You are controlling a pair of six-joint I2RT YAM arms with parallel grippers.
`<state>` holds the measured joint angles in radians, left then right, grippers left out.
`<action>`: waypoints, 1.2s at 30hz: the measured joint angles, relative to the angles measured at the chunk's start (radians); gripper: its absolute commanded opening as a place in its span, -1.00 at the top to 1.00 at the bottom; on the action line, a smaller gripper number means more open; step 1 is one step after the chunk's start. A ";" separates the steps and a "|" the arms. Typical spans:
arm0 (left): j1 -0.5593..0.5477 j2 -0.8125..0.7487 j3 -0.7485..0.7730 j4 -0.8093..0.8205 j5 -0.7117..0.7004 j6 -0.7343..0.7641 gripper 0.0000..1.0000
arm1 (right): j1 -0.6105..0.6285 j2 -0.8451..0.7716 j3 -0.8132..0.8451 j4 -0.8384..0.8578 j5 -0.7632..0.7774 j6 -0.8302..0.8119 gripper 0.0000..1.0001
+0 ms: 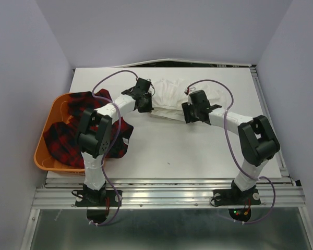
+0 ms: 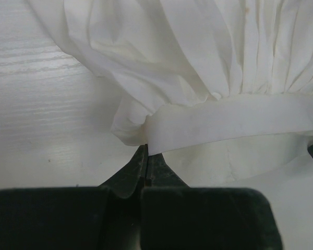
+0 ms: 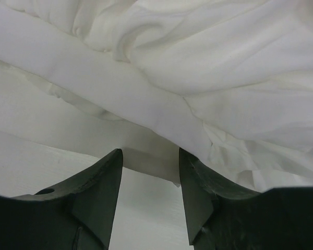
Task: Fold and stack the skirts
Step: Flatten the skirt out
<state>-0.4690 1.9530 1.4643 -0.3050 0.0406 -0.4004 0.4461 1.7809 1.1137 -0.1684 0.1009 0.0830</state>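
Note:
A thin white skirt point(image 1: 172, 94) lies crumpled at the back middle of the table point(image 1: 198, 151). My left gripper point(image 1: 145, 102) is shut on the left end of its waistband point(image 2: 235, 122), and the pleated cloth point(image 2: 198, 62) spreads beyond the closed tips point(image 2: 146, 152). My right gripper point(image 1: 191, 112) stands open at the skirt's near right edge. In the right wrist view the flat waistband point(image 3: 94, 83) hangs just past the gripper point(image 3: 148, 156), a corner of it reaching between the parted fingers point(image 3: 107, 177). Red-and-black plaid skirts point(image 1: 68, 135) are heaped at the left.
An orange basket point(image 1: 39, 151) sits at the table's left edge, holding the plaid skirts, which spill over its right rim onto the table under the left arm. The enclosure walls stand close on the left, right and back.

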 measured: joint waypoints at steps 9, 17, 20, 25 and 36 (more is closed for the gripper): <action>0.000 0.000 -0.016 0.011 0.001 -0.001 1.00 | 0.000 -0.130 0.002 -0.038 -0.169 0.010 -0.07; 0.000 0.000 -0.016 0.018 0.002 0.000 1.00 | 0.000 -0.158 0.018 -0.047 -0.105 0.008 -0.04; 0.000 0.000 -0.016 0.018 0.002 0.000 1.00 | 0.000 -0.122 0.018 -0.050 -0.044 0.004 -0.03; 0.000 0.000 -0.016 0.026 0.002 0.006 1.00 | 0.000 -0.076 0.017 -0.048 0.041 -0.003 0.00; 0.006 0.000 -0.016 0.030 -0.005 0.019 1.00 | 0.000 -0.011 -0.011 0.003 0.149 -0.043 0.11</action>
<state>-0.4629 1.9530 1.4487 -0.2749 0.0360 -0.3813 0.4458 1.7695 1.1027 -0.1658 0.2497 0.0399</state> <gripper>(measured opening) 0.029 0.456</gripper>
